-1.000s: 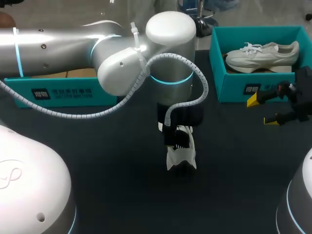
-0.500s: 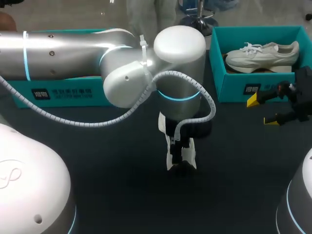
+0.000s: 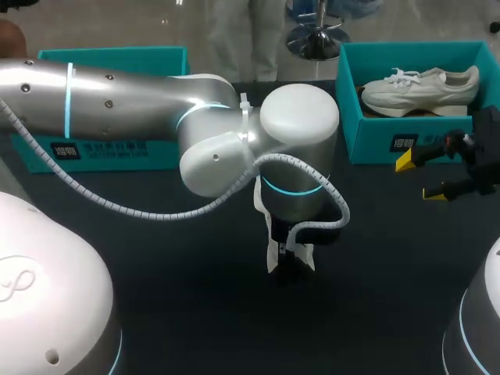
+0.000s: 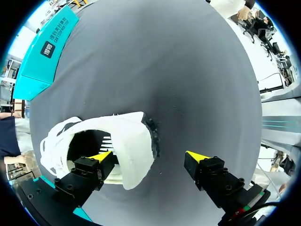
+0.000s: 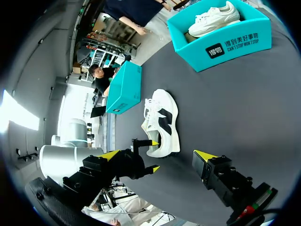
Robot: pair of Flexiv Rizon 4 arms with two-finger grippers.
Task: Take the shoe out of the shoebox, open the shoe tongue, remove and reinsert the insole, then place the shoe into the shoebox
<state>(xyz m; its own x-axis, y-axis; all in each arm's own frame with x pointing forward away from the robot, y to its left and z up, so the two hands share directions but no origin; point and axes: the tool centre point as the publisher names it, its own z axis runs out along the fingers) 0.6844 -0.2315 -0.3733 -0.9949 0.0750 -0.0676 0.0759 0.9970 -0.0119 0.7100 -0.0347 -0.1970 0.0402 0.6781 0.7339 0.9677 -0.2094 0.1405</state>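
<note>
Blocking much of the head view's middle, the left arm (image 3: pixel 234 148) hung over the dark bench (image 3: pixel 172 297) and hid all but a white sliver of the shoe (image 3: pixel 273 254) under its wrist. A teal shoebox (image 3: pixel 375 133) stood at the bench's far right with a second white sneaker (image 3: pixel 418 87) lying inside it, and another teal box (image 3: pixel 101 148) sat at the far left. The right jaws hung spread wide and empty just before the shoebox's front wall, well apart from the shoe. The left jaws were spread too. One yellow fingertip (image 4: pixel 101 156) reached into the shoe's mouth and the other stood outside over bare bench, with a white flap of the upper between them. The shoe sat on its sole mid-bench, white with a black side panel and loose laces.
</note>
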